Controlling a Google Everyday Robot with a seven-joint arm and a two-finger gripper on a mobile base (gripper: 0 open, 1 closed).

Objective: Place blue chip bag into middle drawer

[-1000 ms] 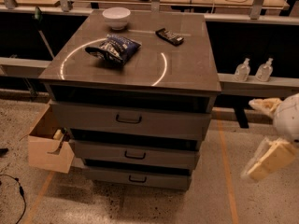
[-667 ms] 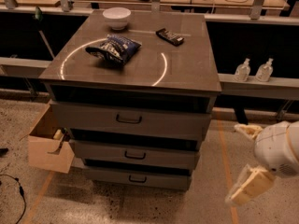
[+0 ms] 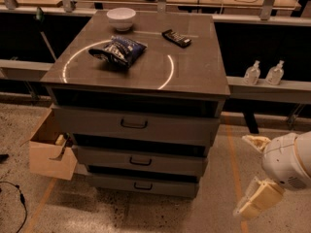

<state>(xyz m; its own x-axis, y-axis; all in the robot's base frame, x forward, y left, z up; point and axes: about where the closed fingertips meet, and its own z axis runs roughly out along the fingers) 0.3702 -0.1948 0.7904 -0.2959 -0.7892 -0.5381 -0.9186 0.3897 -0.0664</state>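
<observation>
The blue chip bag [image 3: 118,50] lies crumpled on the grey cabinet top [image 3: 194,72], left of centre inside a bright ring of light. Below it, the middle drawer [image 3: 141,161] is the second of three grey fronts, with a small dark handle and a dark gap above it. My gripper [image 3: 250,176] hangs low at the right edge of the camera view, beside the cabinet at about cabinet-top height. It is cream-coloured, well away from the bag, and holds nothing I can see.
A white bowl [image 3: 121,18] and a flat black packet [image 3: 176,38] rest at the back of the cabinet top. A tan cardboard box [image 3: 48,147] juts out at the cabinet's left. Two clear bottles [image 3: 263,73] stand on a ledge at the right. A cable [image 3: 14,198] lies on the floor.
My arm has dropped lower and shifted a little left toward the cabinet's right side. The bag, bowl, packet and drawers have not moved.
</observation>
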